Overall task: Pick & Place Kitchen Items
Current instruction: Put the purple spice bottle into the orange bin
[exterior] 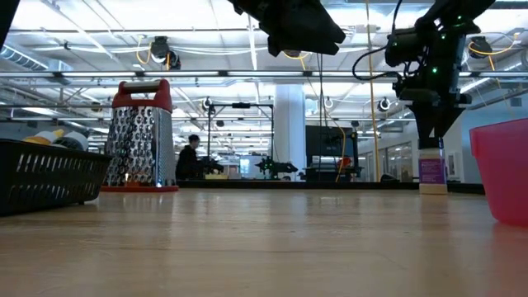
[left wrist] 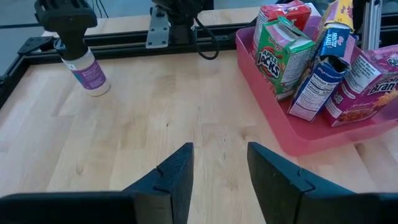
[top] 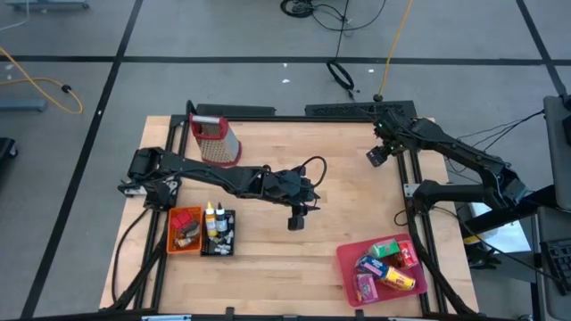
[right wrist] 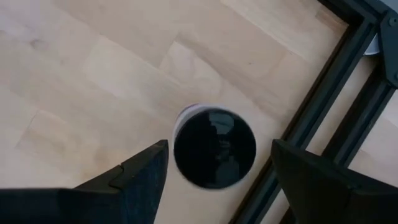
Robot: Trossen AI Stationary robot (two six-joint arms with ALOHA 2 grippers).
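Note:
A small white bottle with a purple label (left wrist: 91,76) and a black cap (right wrist: 214,148) stands upright on the table near its far right corner. My right gripper (right wrist: 219,148) hangs straight over it, open, one finger on either side of the cap with a gap on both sides. My left gripper (left wrist: 219,149) is open and holds nothing, raised above the middle of the table (top: 297,218). A pink bin (top: 350,272) at the near right holds green, blue, pink and red cartons (left wrist: 283,53). An orange bin (top: 185,230) and a black bin (top: 219,234) at the near left hold little bottles and small pieces.
A metal grater with a red top (top: 214,140) stands at the far left of the table. A black frame rail (right wrist: 323,93) runs close beside the bottle along the table's right edge. Bare wood (top: 330,187) lies between the bins and the bottle. A person (exterior: 189,157) is far off in the room.

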